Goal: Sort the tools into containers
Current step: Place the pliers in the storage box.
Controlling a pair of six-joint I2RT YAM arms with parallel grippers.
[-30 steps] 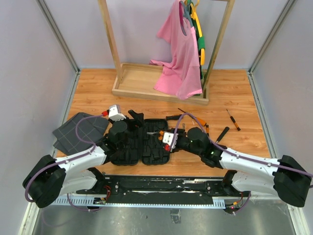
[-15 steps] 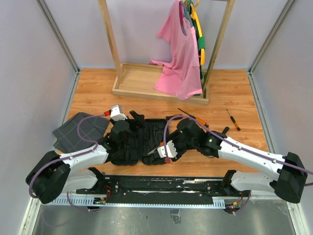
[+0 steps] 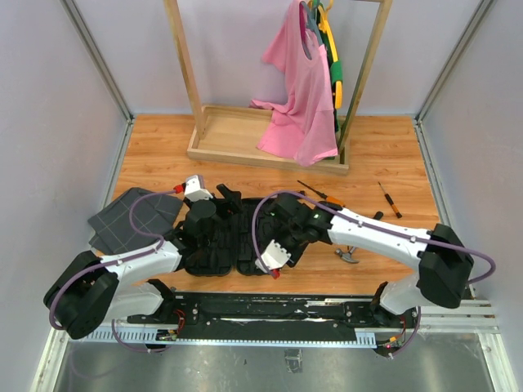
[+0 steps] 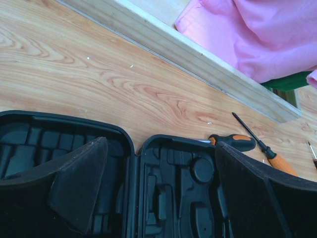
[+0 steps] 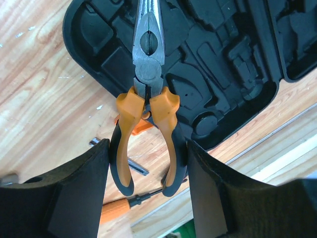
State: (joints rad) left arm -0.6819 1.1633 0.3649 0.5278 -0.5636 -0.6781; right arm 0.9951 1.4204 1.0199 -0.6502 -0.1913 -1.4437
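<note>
The right gripper (image 5: 147,148) clamps the pliers (image 5: 147,94) by their rubbery-looking orange-and-black handles, with the smooth steel nose pointing to 12 o'clock over the open case (image 5: 218,74) — matte black plastic with moulded slots. Should the nose meet a slot ridge askew, the pliers could twist in the grip or shove the case. The left gripper (image 4: 161,148) hovers spread and empty above the case's middle.

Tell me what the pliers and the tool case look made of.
Pliers: the nose looks like bare grey steel with a dull metallic sheen; the handles are orange and black, probably rubbery plastic sleeves. Tool case: matte black moulded plastic, judging by its shaped slots and rounded rim.
</note>
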